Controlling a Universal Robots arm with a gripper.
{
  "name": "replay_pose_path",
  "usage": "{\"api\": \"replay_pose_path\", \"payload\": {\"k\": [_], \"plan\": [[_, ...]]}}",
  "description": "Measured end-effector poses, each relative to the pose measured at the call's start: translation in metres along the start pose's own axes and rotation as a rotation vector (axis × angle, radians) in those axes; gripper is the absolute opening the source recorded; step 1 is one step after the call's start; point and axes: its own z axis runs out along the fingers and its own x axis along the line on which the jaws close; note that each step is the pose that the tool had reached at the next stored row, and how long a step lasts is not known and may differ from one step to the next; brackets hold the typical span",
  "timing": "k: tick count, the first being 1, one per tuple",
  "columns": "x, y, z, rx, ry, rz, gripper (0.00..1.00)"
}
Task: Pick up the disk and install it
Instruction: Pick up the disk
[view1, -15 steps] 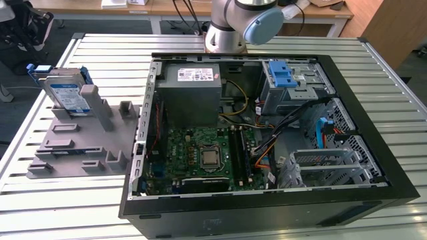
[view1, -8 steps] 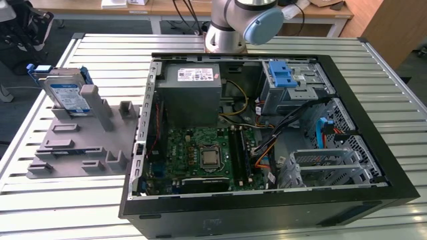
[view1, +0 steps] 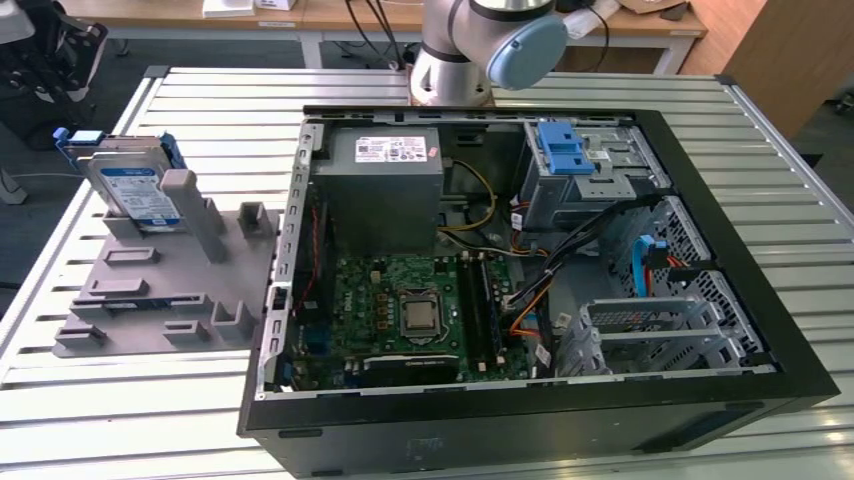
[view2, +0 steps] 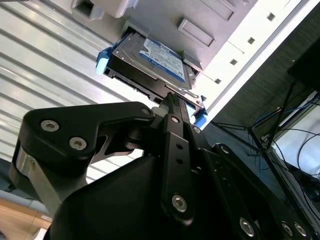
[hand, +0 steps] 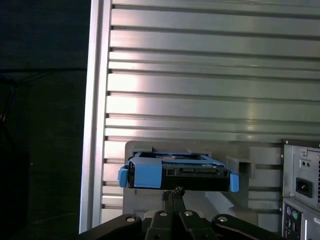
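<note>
aiming at the disk (hand: 177, 172), fingers (hand: 170, 202) together

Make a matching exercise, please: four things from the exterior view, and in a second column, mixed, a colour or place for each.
1 disk
2 power supply
3 motherboard
4 cage handle

A green board inside the case
B blue, inside the case
C standing in the grey fixture outside the case
D grey box, white label

Pairs: 1-C, 2-D, 3-A, 4-B

Computer case (view1: 534, 432): on bench (view1: 134, 420). Fixture (view1: 147, 290): on bench, just beside case, at the exterior view's left. Disk (view1: 140, 195): upright in fixture. Power supply (view1: 380, 190), drive cage (view1: 581, 170): inside case.
</note>
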Motion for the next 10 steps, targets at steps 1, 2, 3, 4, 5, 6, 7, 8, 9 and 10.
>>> {"api": "replay_pose_path", "payload": {"k": [1, 2, 3, 4, 5, 6, 7, 8, 9, 10], "plan": [[0.0000, 0.0000, 0.0000, -0.0001, 0.0001, -0.002, 0.11], [0.0000, 0.0000, 0.0000, -0.0001, 0.0003, -0.005, 0.11], [0.0000, 0.0000, 0.0000, -0.0002, 0.0004, -0.008, 0.11], [0.0000, 0.0000, 0.0000, -0.0002, 0.0005, -0.010, 0.11], [0.0000, 0.0000, 0.0000, -0.0002, 0.0006, -0.013, 0.11], [0.0000, 0.0000, 0.0000, -0.0003, 0.0007, -0.015, 0.11], [0.0000, 0.0000, 0.0000, -0.0003, 0.0008, -0.017, 0.11], [0.0000, 0.0000, 0.0000, -0.0004, 0.0009, -0.020, 0.11], [0.0000, 0.0000, 0.0000, -0.0005, 0.0010, -0.023, 0.11], [0.0000, 0.0000, 0.0000, -0.0005, 0.0012, -0.026, 0.11]]}}
